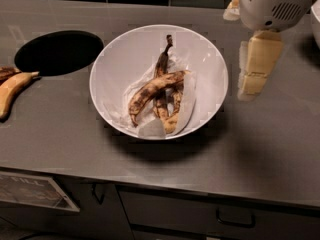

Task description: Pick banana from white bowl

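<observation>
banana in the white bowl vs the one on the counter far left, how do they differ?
Place: the banana lies in the white bowl across thinner, darker ones; the counter banana lies on the worktop, cut off by the left edge.
Skin: the banana is dull yellow with big brown blotches; the counter banana is cleaner orange-yellow.
Shared: both are curved and unpeeled, and neither is held. The gripper hangs right of the bowl.

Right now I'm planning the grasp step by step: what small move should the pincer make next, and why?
Probably shift the pincer sideways until it is above the large, shallow, glossy white bowl. It hangs over the grey counter right of the bowl's rim, while the plump, brown-blotched, dull-yellow banana lies near the bowl's middle, across thinner, darker bananas; descending from here would miss it.
</observation>
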Tool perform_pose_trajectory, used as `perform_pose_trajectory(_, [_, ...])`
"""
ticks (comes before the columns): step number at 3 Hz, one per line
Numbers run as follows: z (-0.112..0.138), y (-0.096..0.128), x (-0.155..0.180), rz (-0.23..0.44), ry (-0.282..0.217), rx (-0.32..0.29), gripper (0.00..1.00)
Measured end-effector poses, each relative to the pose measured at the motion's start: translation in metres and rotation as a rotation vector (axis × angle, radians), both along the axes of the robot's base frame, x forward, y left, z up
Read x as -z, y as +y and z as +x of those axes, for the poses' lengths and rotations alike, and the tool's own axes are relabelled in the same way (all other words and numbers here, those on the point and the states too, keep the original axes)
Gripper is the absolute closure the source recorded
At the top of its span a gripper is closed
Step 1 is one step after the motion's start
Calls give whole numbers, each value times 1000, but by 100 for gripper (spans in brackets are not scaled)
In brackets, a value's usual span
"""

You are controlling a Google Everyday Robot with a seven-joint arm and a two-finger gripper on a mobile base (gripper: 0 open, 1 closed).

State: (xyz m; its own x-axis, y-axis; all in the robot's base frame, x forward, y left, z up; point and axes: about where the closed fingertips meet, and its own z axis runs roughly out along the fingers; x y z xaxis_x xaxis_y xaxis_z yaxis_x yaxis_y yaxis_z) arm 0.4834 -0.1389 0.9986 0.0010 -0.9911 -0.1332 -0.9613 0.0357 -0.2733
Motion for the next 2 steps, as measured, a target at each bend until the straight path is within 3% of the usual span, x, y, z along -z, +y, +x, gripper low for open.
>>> perform_pose_trajectory(1, [17, 33, 1, -7, -1, -102, 0])
perform_pose_trajectory(2, [30, 52, 6, 6, -9, -164, 0])
